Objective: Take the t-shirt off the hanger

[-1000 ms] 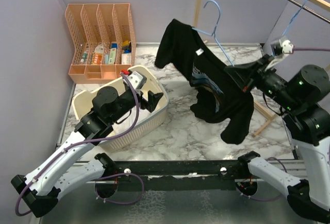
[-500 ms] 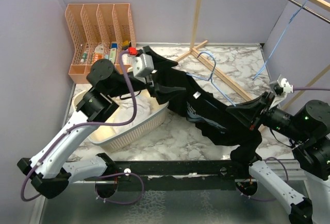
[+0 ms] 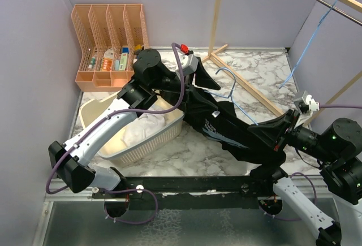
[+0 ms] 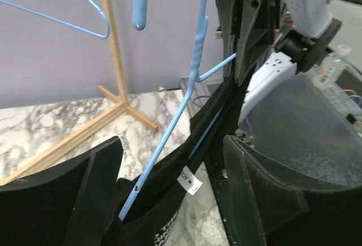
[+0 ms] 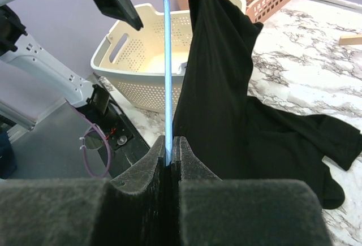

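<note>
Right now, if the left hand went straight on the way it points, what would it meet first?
Probably the black t-shirt near its white label, between the open fingers of the left hand. The blue hanger wire crosses there; depth is unclear, so it might touch first.

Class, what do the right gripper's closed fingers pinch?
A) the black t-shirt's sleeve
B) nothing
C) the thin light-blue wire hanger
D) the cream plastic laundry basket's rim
C: the bar of the thin light-blue wire hanger rises straight out of the shut right gripper, beside the black t-shirt.
</note>
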Tool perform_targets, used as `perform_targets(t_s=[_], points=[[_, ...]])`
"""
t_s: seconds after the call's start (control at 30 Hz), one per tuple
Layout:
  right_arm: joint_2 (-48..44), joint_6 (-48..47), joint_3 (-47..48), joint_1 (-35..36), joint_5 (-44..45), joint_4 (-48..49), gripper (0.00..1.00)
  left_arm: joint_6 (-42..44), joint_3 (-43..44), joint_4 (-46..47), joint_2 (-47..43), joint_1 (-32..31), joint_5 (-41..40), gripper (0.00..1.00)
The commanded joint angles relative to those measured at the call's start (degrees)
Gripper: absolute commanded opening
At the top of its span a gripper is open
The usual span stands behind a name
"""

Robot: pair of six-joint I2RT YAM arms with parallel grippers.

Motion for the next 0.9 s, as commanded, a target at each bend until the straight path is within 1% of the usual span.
perform_targets(t_s=[0.0,0.13,0.17,0.23,0.27,0.33,0.4,0.43,0.47,0.53,0.57,0.7,0.73,0.77,0.8,0.83,0.87], points=[[-1.0,0.55,-0.67,-0.05,0.87,1.72,0.01,-5.77,0.93,9.02,1.32,-0.12,7.13,0.71],[-1.29,0.55,-1.23,-0.06,1.09,1.76,0.01,-8.85,2.07,12.69,3.54,-0.35,8.27,0.68],[-1.41,0.56,-1.42,-0.03,1.35,1.74,0.01,-9.16,2.47,12.82,4.17,-0.46,8.49,0.65],[-1.64,0.55,-1.41,-0.04,1.89,1.56,0.01,-10.58,3.23,13.84,5.46,-0.68,9.47,0.55],[-1.73,0.58,-1.39,-0.01,2.11,1.48,0.01,-11.29,3.68,14.12,6.09,-0.85,9.91,0.53],[-2.01,0.59,-1.23,-0.09,2.13,1.31,0.01,-11.53,4.56,13.46,7.29,-1.15,10.25,0.52],[-2.16,0.62,-0.99,-0.01,2.14,1.26,0.01,-11.44,5.05,12.72,8.2,-1.39,10.54,0.48],[-2.27,0.67,-0.88,-0.04,2.19,1.24,0.01,-11.1,5.3,12.19,8.65,-1.55,10.66,0.43],[-2.36,0.72,-0.77,-0.05,2.24,1.23,0.01,-10.51,5.68,11.23,8.94,-1.61,10.67,0.35],[-2.58,0.76,-0.77,-0.07,2.24,1.2,0.01,-9.54,6.42,9.72,9.6,-1.7,10.84,0.08],[-2.67,0.72,-0.76,-0.09,2.44,1.02,0.01,-9.21,6.75,9.2,9.79,-1.7,10.85,0.0],[-2.92,0.41,-0.78,-0.05,4.2,-0.24,0.01,-6.75,8.11,6.08,9.57,-1.69,10.28,0.0],[-3.09,0.22,-0.71,-0.03,5.26,-1.01,0.04,-6.12,8.46,5.45,9.39,-1.7,9.77,0.0],[-3.24,0.17,-0.55,-0.03,6.86,-2.02,0.12,-5.16,8.98,4.12,9.23,-1.68,9.1,0.0],[-3.38,0.04,-0.38,-0.06,8.63,-3.22,0.24,-3.91,9.65,2.63,9.26,-1.7,8.57,0.0],[-3.62,-0.28,-0.27,-0.05,10.28,-4.4,0.34,-3.26,10.22,1.82,9.25,-1.7,8.32,0.0],[-4.01,-0.6,-0.06,-0.05,11.76,-5.63,0.41,-2.94,10.78,1.32,9.37,-1.56,8.06,0.0]])
